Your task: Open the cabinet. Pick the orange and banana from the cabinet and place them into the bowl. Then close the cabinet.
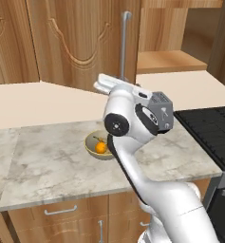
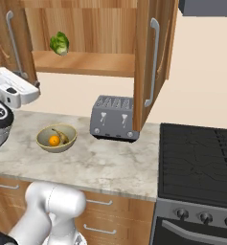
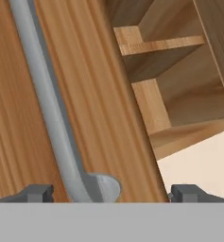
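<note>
Brown wood cabinet doors ajar | orange, banana in bowl | pincer spread

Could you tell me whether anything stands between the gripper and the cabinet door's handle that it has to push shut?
Nothing visible does. In the hand view the silver handle of the left cabinet door rises right between the open gripper fingertips. The orange and banana lie in the bowl.
</note>
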Controlling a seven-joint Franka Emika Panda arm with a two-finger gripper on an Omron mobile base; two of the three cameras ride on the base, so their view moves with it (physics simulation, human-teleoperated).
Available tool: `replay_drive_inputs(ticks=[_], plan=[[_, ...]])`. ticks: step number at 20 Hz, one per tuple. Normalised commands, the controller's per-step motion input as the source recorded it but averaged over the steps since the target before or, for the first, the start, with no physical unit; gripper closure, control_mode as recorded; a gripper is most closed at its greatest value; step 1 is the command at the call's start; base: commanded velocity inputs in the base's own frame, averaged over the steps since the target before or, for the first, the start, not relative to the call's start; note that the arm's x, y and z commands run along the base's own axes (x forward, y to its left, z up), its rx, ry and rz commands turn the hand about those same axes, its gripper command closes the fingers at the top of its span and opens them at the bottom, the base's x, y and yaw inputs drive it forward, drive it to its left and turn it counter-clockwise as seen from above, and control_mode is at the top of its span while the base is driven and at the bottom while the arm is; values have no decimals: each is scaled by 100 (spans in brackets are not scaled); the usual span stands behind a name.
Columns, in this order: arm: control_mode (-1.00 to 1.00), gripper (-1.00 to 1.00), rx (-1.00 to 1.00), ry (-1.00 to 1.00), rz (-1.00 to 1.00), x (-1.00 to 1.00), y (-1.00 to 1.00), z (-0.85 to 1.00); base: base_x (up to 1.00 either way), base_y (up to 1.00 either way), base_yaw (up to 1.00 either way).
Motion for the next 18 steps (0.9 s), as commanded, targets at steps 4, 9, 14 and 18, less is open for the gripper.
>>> replay_drive_inputs(ticks=[4, 9, 14, 18], plan=[[-100, -100, 2, 14, 0, 100, -16, -10, 0, 0, 0], [-100, -100, 0, 13, 0, 100, -7, -17, 0, 0, 0], [-100, -100, 0, 20, 0, 100, 0, -11, 0, 0, 0], [-100, -100, 1, 14, 0, 8, 0, -2, 0, 0, 0]])
